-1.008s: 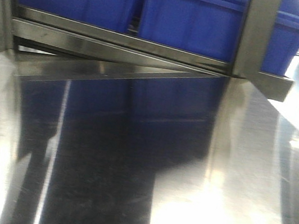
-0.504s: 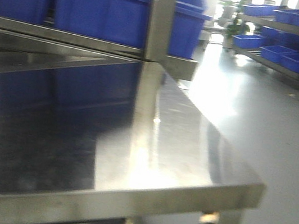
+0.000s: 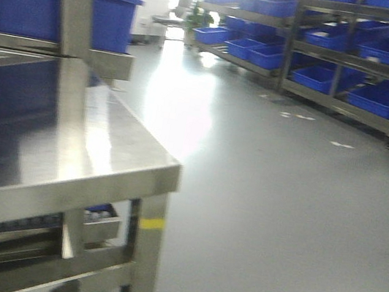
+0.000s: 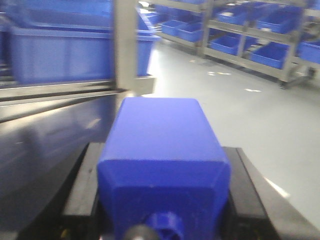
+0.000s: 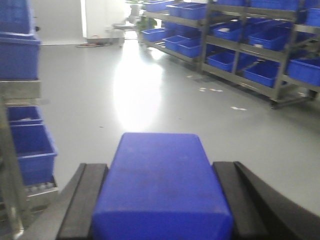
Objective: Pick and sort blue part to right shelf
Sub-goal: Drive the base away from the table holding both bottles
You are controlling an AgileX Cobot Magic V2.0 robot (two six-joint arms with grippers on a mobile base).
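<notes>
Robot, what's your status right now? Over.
Left claw shut on blue part. Right claw shut on another blue block. Right shelf ahead across bare floor, nothing blocking.

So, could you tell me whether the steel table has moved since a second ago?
No. The steel table still meets the rack post at the same spot; both slid left in frame, so the camera turned right.

No lettering, label or number is legible in any view
</notes>
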